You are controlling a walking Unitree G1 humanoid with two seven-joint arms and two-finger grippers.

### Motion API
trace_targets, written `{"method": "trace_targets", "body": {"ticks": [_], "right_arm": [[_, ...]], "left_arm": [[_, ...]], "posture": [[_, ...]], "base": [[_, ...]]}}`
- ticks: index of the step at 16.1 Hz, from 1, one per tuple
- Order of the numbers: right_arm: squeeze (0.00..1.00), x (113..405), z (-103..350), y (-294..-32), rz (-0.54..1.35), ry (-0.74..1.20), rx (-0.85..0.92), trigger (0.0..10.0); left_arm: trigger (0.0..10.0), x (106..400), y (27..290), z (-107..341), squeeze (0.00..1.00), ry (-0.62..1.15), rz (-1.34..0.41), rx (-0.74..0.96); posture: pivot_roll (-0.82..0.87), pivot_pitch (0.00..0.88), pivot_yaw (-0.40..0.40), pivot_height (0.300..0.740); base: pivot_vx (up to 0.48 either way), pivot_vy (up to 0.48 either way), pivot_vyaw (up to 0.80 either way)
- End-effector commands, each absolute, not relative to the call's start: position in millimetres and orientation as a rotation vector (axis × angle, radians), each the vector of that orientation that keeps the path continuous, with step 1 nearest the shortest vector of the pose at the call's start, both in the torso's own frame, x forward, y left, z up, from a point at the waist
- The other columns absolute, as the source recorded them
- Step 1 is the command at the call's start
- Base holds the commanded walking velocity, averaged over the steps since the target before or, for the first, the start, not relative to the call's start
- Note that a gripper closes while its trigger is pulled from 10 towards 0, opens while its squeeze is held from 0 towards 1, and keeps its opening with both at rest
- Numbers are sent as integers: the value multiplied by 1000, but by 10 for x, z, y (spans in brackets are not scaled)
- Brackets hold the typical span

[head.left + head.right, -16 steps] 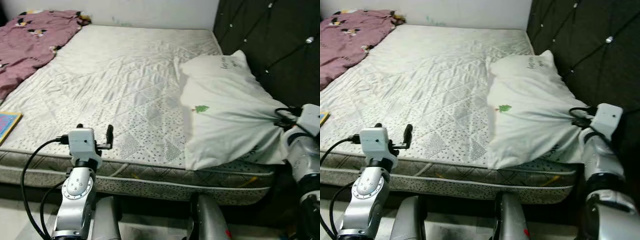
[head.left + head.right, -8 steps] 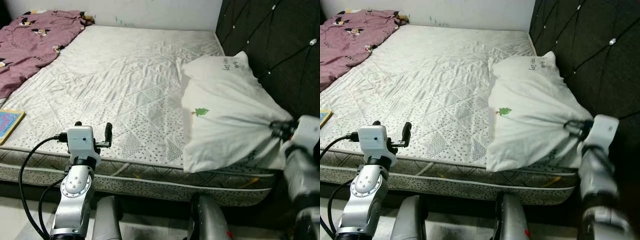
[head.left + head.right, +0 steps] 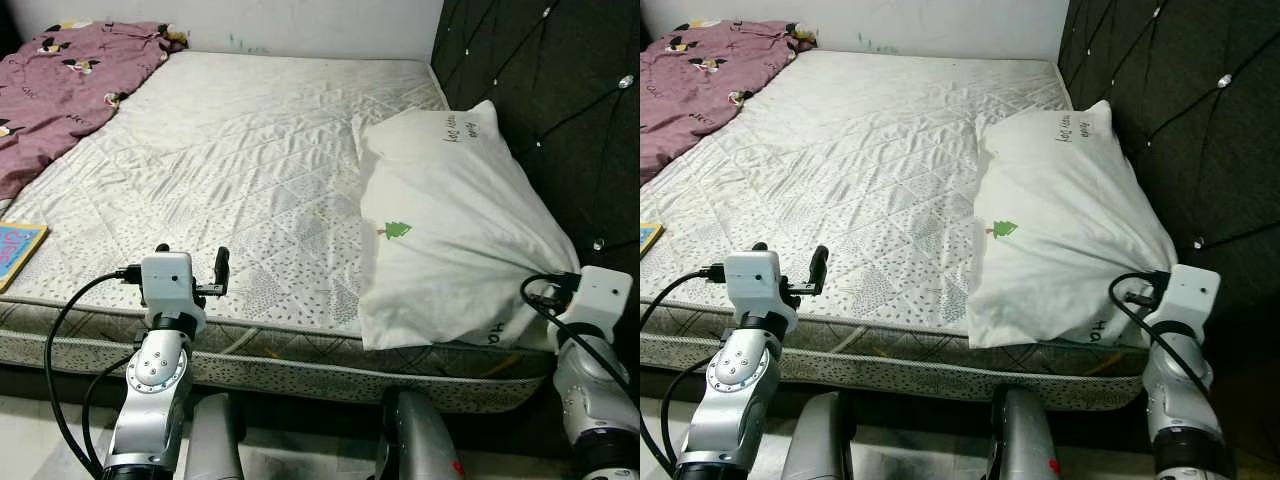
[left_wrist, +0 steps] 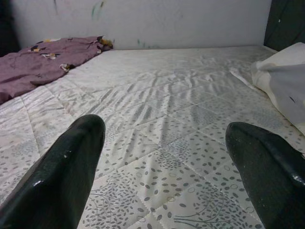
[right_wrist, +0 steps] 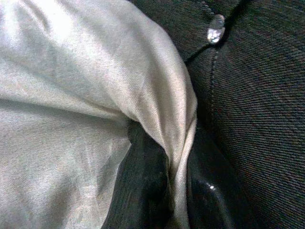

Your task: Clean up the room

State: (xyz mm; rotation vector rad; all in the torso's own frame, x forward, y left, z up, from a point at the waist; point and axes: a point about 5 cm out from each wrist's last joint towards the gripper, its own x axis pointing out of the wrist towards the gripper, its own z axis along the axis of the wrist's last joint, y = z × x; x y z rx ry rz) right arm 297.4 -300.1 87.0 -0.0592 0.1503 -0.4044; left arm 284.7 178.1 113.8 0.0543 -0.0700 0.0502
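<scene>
Right claw (image 5: 171, 191) pinches a fold at the pillow (image 3: 450, 220) corner, headboard (image 3: 560, 110) just beside it. Left claw (image 4: 167, 162) spread wide, mattress (image 3: 250, 150) ahead.

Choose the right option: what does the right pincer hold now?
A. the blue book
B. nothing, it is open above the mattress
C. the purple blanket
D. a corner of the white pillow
D: in the right wrist view, the right pincer is shut on a bunched corner of the white pillow, next to the dark headboard.
</scene>
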Motion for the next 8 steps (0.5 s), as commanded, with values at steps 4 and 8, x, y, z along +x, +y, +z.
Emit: {"method": "trace_targets", "body": {"ticks": [4, 8], "right_arm": [[1000, 3208, 1086, -2748, -330, 67, -122, 10000], [1000, 3220, 1149, -2691, -362, 42, -187, 10000]], "left_arm": [[10000, 2846, 1817, 1158, 0, -69, 48, 70], [10000, 2831, 1898, 1220, 0, -75, 67, 82]], "posture": [[-23, 0, -17, 525], [-26, 0, -31, 525]], "base": [[0, 0, 0], [0, 0, 0]]}}
